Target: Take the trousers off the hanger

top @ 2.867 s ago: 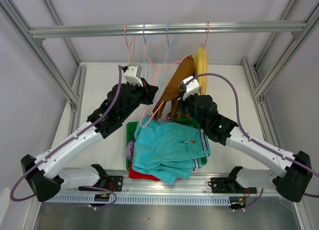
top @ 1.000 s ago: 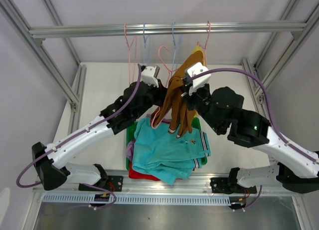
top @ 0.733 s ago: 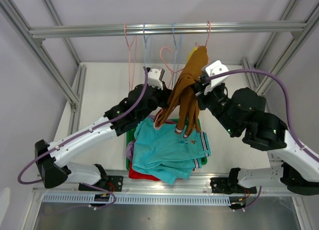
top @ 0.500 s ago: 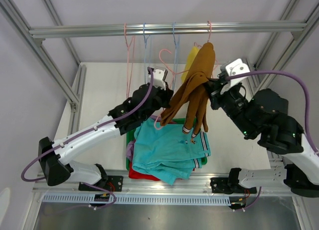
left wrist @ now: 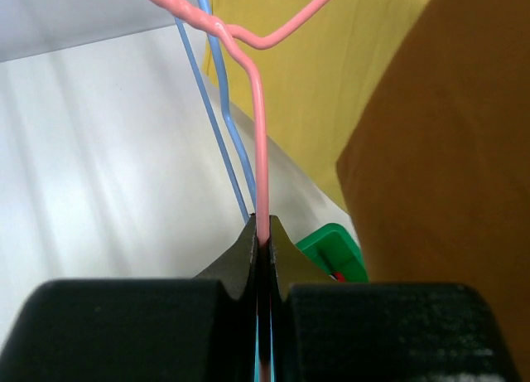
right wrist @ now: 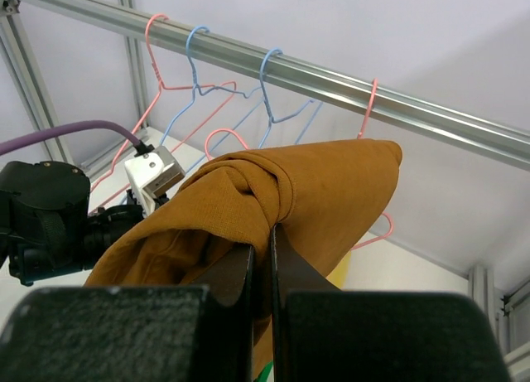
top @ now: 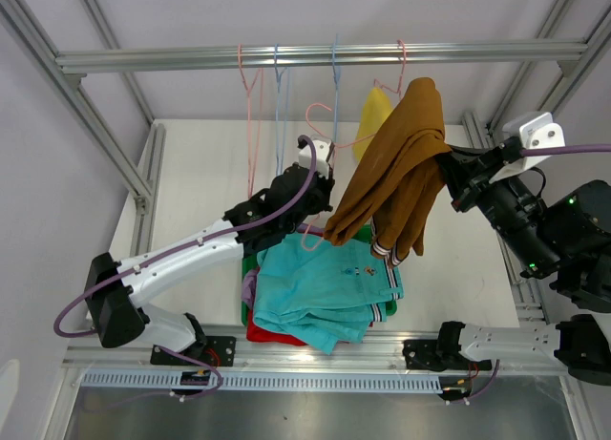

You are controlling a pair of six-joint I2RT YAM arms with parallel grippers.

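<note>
On the left of my overhead feed, the left gripper [top: 318, 179] is pressed together on the lower wire of a pink hanger [left wrist: 258, 150]; its wrist camera shows the wire pinched right between the fingertips. That hanger's hook is off the rail [top: 315, 54] (other pink and blue hangers hang from the rail). Below, in the middle, the teal trousers [top: 325, 287] lie on top of a pile in the green tray [left wrist: 331, 241], with the lilac pair [top: 249, 289] and the red pair [top: 272, 333] showing at the edges underneath. Behind, the yellow trousers [top: 374, 115] hang from a hanger on the rail. To the right, the brown trousers [top: 396, 173] dangle above the tray, bunched at the fold and pinched there by the right gripper [right wrist: 262, 249], held high near the rail. I can't tell whether the pink wire touches the brown cloth.
</note>
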